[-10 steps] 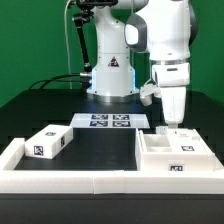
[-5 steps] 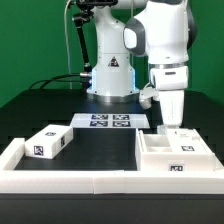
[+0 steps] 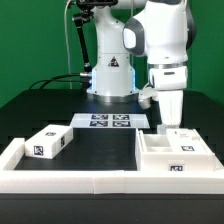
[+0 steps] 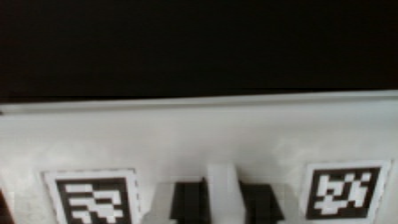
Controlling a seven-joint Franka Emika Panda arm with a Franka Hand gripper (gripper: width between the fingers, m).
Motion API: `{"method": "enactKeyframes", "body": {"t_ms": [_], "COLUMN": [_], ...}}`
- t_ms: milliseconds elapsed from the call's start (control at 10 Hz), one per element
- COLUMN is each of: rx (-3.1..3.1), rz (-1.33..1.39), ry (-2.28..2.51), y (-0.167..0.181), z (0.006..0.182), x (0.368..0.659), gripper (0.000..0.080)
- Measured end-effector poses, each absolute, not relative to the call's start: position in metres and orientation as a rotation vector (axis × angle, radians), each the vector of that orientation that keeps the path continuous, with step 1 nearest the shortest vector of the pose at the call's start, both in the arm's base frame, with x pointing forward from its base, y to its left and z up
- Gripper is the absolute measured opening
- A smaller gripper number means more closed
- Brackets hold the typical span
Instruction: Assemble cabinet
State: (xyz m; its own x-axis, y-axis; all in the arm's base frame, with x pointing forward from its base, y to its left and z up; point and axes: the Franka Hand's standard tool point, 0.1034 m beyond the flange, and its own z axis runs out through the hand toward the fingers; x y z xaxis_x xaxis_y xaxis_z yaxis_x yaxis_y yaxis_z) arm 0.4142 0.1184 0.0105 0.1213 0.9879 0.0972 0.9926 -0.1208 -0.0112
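Green wall stands behind the black surface (image 3: 100,150), which has a low white border frame (image 3: 70,180) around it. On the exterior view's right, the hollow white cabinet box body (image 3: 175,158), with small black-and-white square tags, lies near a corner of the frame. The white robot arm (image 3: 160,40) reaches down, and its tool (image 3: 174,127) is at the back edge of this body. In the wrist view, the dark fingers (image 4: 187,200) stand on both sides of a thin white strip; I cannot tell if they press it. A smaller white tagged block (image 3: 47,142) lies well apart on the exterior view's left. The marker board (image 3: 110,121) lies further back.
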Motion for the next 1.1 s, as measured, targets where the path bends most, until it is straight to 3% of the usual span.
{"method": "enactKeyframes", "body": {"t_ms": [400, 900, 1100], "rx": [-2.31, -2.346, -2.353], "rz": [-0.099, -0.011, -0.012], "ry": [-2.054, -2.088, -2.084], "y": [0.113, 0.089, 0.076], "z": [0.026, 0.067, 0.068], "x": [0.422, 0.432, 0.436], "gripper": [0.0068, 0.0068, 0.0068]}}
